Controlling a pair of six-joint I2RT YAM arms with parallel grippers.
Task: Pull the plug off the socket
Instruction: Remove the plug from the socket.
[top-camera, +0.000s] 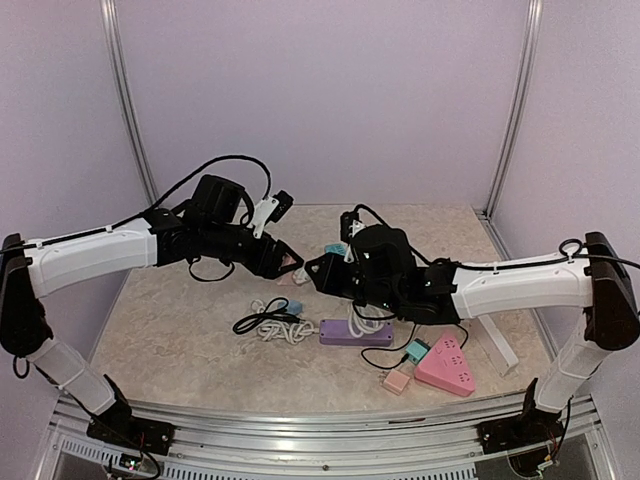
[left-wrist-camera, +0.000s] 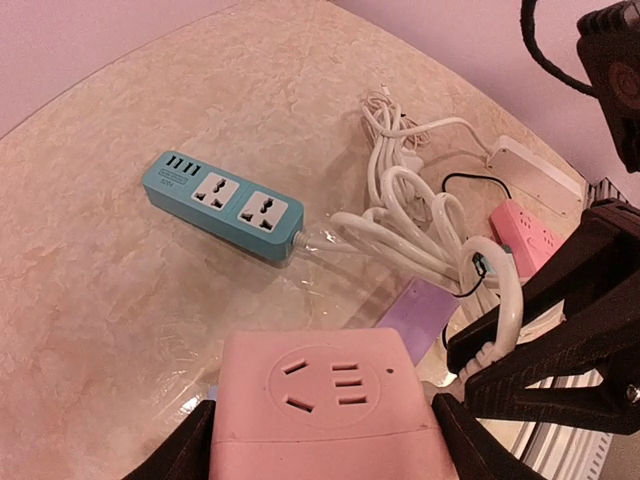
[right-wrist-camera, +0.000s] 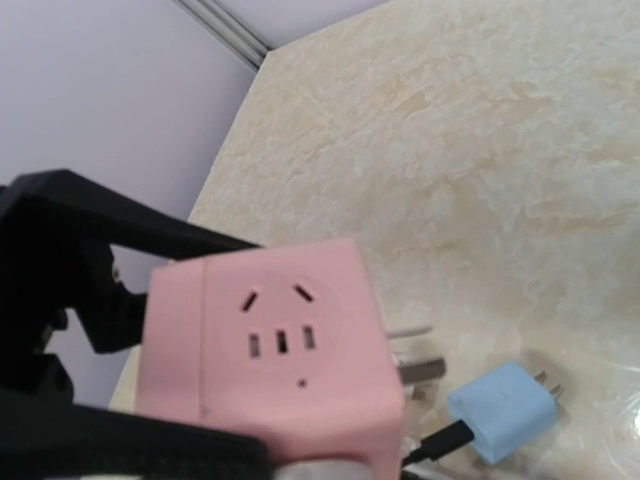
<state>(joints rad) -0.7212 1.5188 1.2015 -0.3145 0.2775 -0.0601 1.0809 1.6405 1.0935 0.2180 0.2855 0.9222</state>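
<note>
Above the counter (left-wrist-camera: 100, 300), between the arms, the pink socket cube (left-wrist-camera: 325, 400) sits clamped in the left claw (left-wrist-camera: 325, 445). Just beside it the right claw (left-wrist-camera: 462, 368) is pinched shut; whether it grips a plug is hidden. Left should brace rigidly while right draws straight out, without twisting.

The cube socket (left-wrist-camera: 330, 400) sat between the left hand (top-camera: 284, 262) and the right hand (top-camera: 318, 270), above the tabletop (top-camera: 170, 330). Beneath lay a coiled cable (top-camera: 268, 324), a long power strip (top-camera: 355, 332) just right of it, and a triangular power strip (top-camera: 448, 365) further right, nearer the front edge.
</note>
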